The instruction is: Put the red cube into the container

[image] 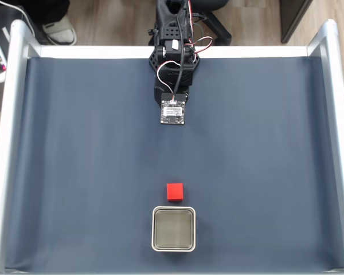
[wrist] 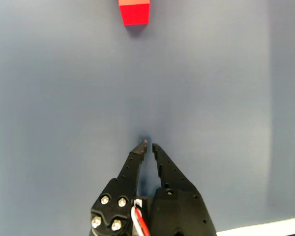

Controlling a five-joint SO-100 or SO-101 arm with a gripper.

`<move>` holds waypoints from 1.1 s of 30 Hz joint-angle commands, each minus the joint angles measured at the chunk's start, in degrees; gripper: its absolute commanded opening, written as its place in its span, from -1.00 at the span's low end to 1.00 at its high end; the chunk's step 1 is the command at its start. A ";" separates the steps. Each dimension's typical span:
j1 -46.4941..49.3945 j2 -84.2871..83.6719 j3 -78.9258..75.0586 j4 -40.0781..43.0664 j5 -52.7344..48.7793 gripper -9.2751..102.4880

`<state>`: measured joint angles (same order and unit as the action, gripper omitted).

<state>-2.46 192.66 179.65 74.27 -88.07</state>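
Black gripper [wrist: 148, 144] fills the bottom middle of the wrist view, two tapered fingers [wrist: 132, 164] running up to tips that nearly meet, just a thin slit between them. Narrow, almost closed, nothing between the jaws. Silver screw heads and a red and white wire show at its base. Tips hang over bare blue-grey mat [wrist: 54, 98], nothing touching them as far as I can tell.

Red cube [wrist: 134, 12] sits at the top edge of the wrist view, partly cut off by the frame, straight ahead of the fingertips and well apart from them, a little left of their line. It rests flat on the mat with a small shadow under it.

Fixed view looks down from above: arm [image: 175, 60] is at the top middle, folded back near the far edge of the table, with a small circuit board facing up at its lower end and wires looping over it. Gripper fingers are hidden under the arm here.

Red cube [image: 175, 191] lies below the arm in this view, well apart from it, roughly centred on the dark mat [image: 74, 160]. Container [image: 174, 229] sits just below the cube, close but not touching, a narrow strip of mat between them. Square tin, pale rim, dark inside, upright, nothing in it. Cube is outside the container.

Pale metal rails [image: 6, 149] frame the mat left, right and top.
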 commanded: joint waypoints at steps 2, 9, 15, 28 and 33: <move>-0.53 -0.35 -0.35 0.44 -1.76 -0.83; -0.53 -0.35 -0.35 0.44 -1.76 -0.83; -0.53 -0.35 -0.26 0.44 -2.02 -0.83; -0.26 -4.04 -2.20 -20.83 -4.13 -0.83; -2.37 -11.34 -7.73 -25.84 -2.90 -0.83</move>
<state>-3.87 183.60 176.57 51.06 -91.41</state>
